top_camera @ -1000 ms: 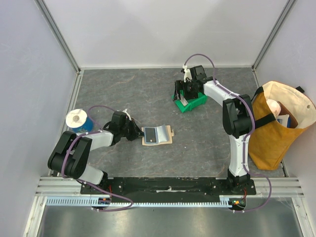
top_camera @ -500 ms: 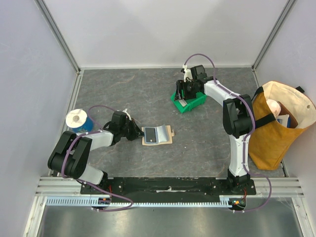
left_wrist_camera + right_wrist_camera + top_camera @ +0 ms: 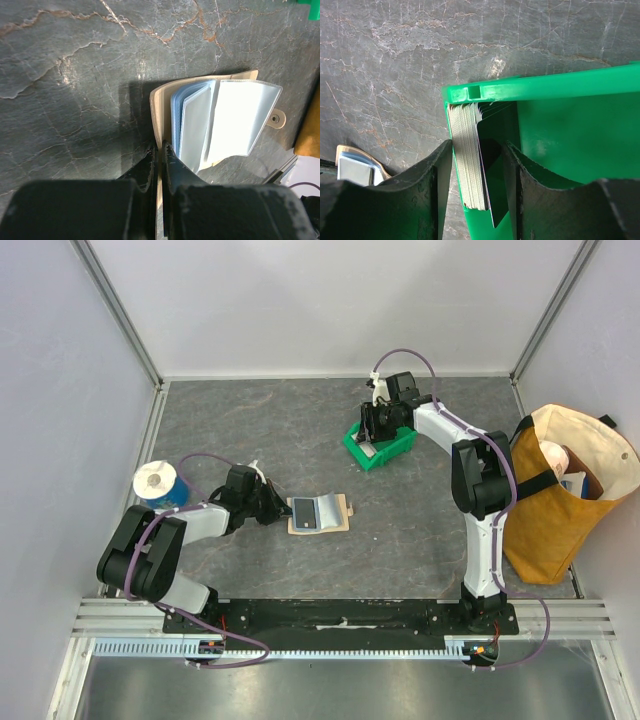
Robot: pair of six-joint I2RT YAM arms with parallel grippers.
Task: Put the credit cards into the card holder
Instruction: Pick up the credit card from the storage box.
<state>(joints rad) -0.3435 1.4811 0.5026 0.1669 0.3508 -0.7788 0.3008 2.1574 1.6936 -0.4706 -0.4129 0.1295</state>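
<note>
The right gripper (image 3: 476, 152) is still down at the small green plastic bin (image 3: 560, 130) at the far side of the grey marbled surface (image 3: 395, 60), and its jaws have narrowed from wide to about half spread; they now straddle the stack of thin pale and dark plastic credit cards (image 3: 467, 160) standing on edge against the bin's wall; whether the fingers already press the stack I cannot tell. I judge this to be the start of a pick, with no new card yet lifted out. The left gripper (image 3: 160, 152) has not moved; its jaws are pressed together on the near edge of the tan leather-like folding card holder (image 3: 159, 107), which lies open on the surface well apart from the bin, clear sleeves fanned and snap tab pointing away. No brand, label or lettering can be read on the cards, holder or bin.
</note>
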